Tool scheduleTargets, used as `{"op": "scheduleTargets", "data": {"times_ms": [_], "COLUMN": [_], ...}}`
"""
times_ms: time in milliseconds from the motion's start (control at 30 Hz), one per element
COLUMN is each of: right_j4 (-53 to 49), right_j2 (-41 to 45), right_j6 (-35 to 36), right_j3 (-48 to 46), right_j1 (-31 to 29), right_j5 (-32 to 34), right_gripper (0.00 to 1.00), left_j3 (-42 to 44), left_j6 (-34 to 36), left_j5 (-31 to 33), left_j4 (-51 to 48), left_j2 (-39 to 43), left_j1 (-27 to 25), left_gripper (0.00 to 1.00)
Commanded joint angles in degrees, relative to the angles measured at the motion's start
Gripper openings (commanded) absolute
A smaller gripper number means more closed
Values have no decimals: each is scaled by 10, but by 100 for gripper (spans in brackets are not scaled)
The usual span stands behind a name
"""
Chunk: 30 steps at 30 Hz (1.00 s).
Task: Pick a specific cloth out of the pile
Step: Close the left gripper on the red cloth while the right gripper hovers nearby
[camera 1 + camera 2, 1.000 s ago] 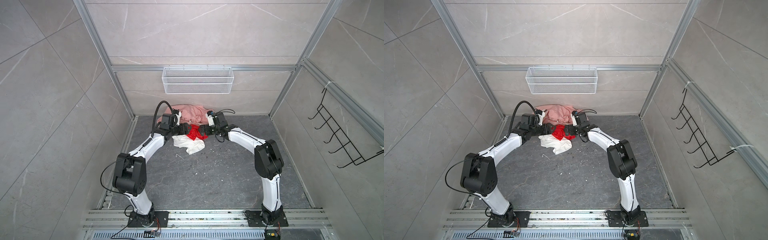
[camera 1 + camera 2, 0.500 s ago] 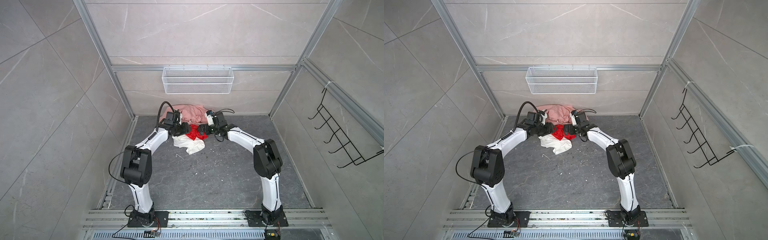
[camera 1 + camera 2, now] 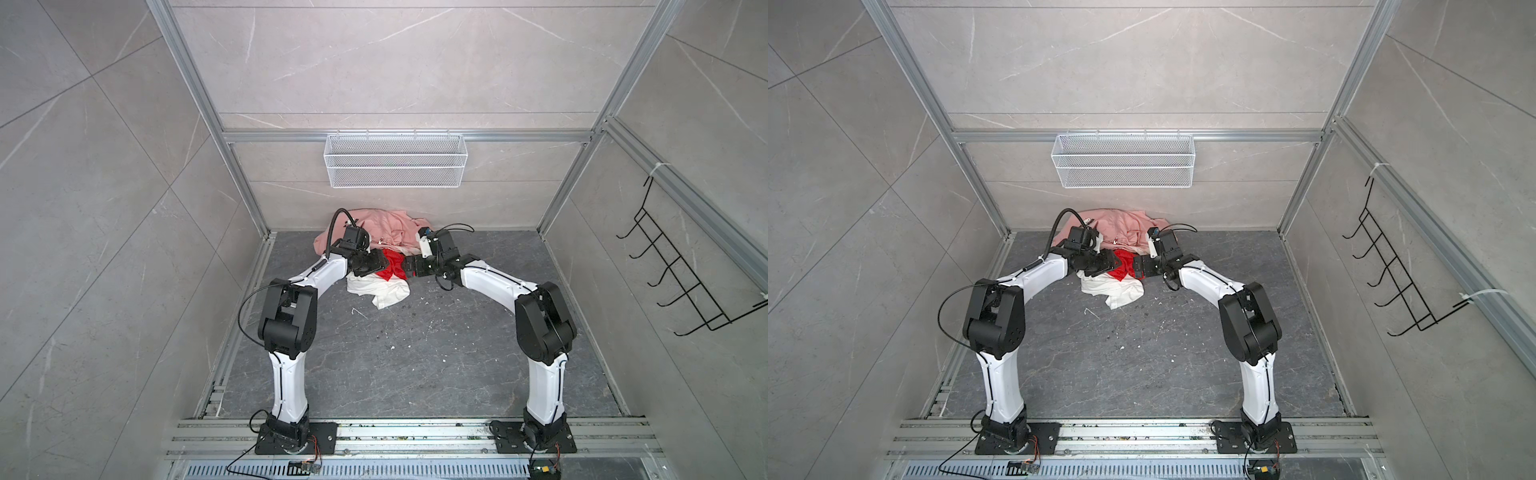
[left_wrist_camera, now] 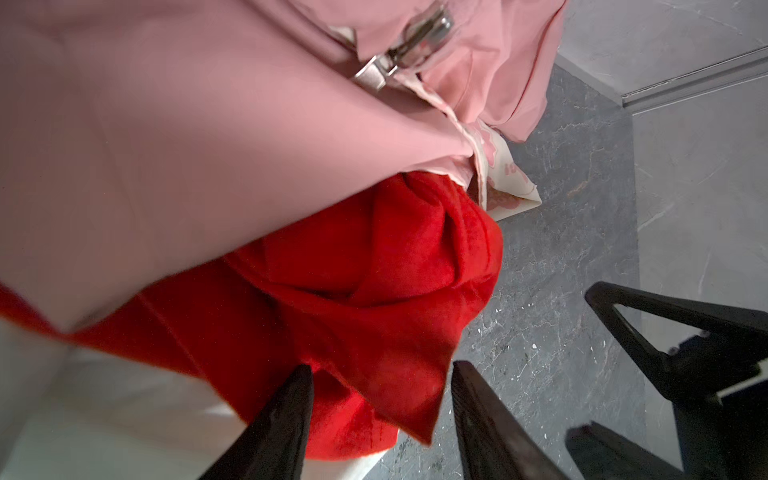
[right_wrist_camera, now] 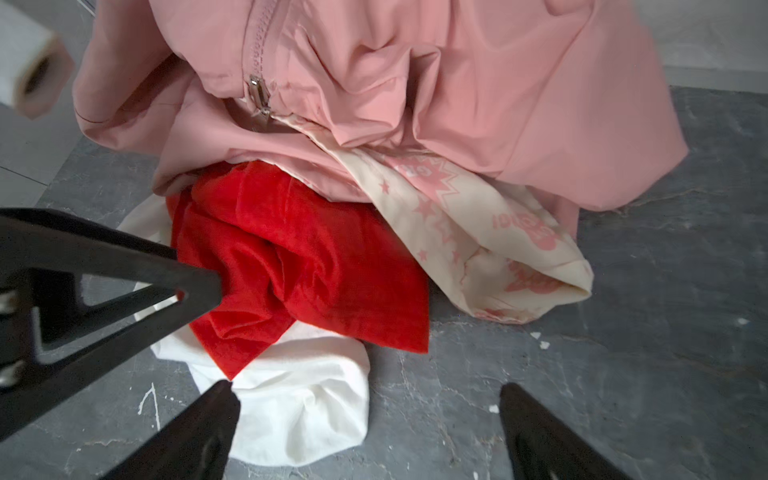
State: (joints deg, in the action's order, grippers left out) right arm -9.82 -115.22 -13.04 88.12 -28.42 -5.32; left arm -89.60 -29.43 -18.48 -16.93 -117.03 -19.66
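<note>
Counting from the biggest, there are two arms, the left arm (image 3: 286, 316) and the right arm (image 3: 544, 324), one wire basket (image 3: 395, 166) on the back wall, one black hook rack (image 3: 681, 282) on the side wall, and one pile (image 3: 386, 249) on the grey floor (image 3: 415, 353) against the back wall. The pile shows one pale pink garment (image 3: 386, 226) on top at the back, one white garment (image 3: 382, 291) at the front on the floor, and one cloth (image 3: 392, 268), bright red, lying between them: tucked under the pink hem and on top of the white one. One cream printed flap (image 5: 478, 232) sticks out from under the pink, just beside the red. One metal zip pull (image 5: 258, 93) sits on the pink.

Both arms bend at the elbow and reach low towards the pile, meeting at the red cloth from opposite sides. The left gripper (image 4: 380, 370) has its fingers apart with a red fold between them; whether they pinch it cannot be told. The right gripper (image 5: 368, 388) hangs just off the cloth's edge with its jaws spread wide, above the white garment and bare floor, holding nothing
</note>
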Motion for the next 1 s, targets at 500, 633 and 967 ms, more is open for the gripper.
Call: {"op": "scheduleTargets", "data": {"times_ms": [500, 633, 967], "right_j4": [16, 24, 22], "right_j2": [37, 43, 41], "right_j6": [12, 10, 7], "right_j3": [-35, -45, -40], "right_j1": [-2, 0, 0], "right_j5": [15, 17, 16], "right_gripper": [100, 100, 100], "left_j3": [-50, -60, -60], "left_j6": [-26, -33, -21], "left_j5": [48, 54, 64], "left_j4": [51, 43, 23], "left_j2": [-34, -35, -13], "left_j1": [-3, -4, -7], "left_gripper": [49, 29, 5]}}
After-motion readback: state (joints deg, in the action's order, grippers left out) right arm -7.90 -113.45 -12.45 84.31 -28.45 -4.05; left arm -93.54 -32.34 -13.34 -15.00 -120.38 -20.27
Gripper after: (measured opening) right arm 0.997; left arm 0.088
